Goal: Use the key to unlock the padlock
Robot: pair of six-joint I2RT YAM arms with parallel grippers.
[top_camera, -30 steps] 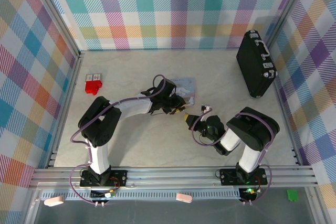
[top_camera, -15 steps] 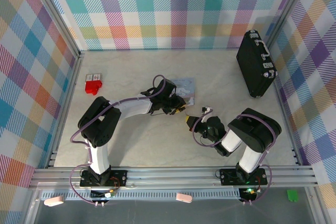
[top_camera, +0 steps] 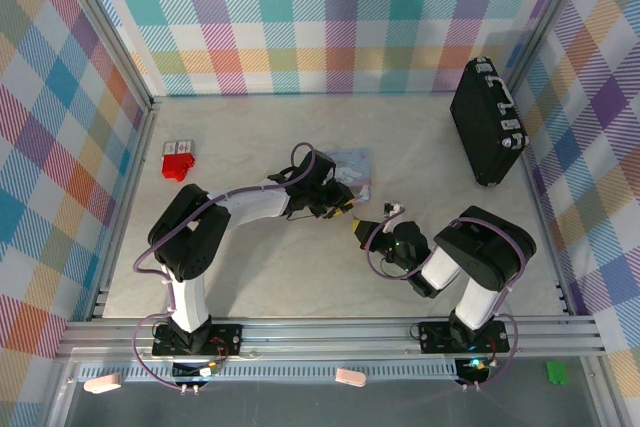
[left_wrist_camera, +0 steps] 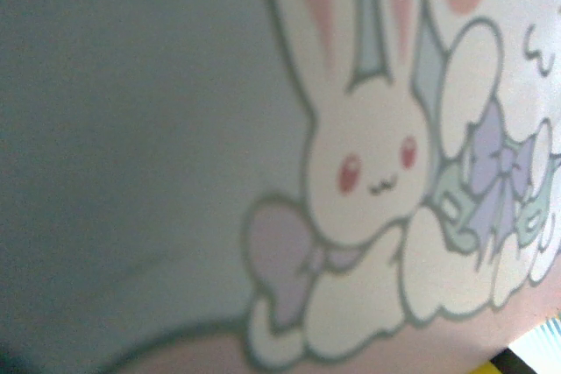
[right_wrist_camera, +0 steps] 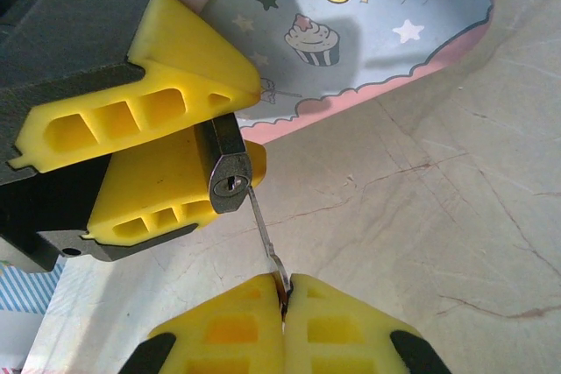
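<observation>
In the right wrist view the small dark padlock (right_wrist_camera: 226, 172) is clamped between the yellow fingers of my left gripper (right_wrist_camera: 232, 146), its keyhole end facing the camera. My right gripper (right_wrist_camera: 282, 297) is shut on the bow of the thin silvery key (right_wrist_camera: 263, 229). The key's blade slants up and left, and its tip touches the padlock's end face just right of the keyhole slot. From above, the left gripper (top_camera: 343, 209) and right gripper (top_camera: 359, 228) meet nose to nose near the table's middle. The padlock is too small to make out there.
A pale blue tin (top_camera: 352, 160) with cartoon pictures lies just behind the left gripper. Its bunny lid (left_wrist_camera: 175, 129) sits close under the left wrist camera. A black briefcase (top_camera: 487, 119) stands at the far right. A small red block (top_camera: 177, 162) lies at the far left.
</observation>
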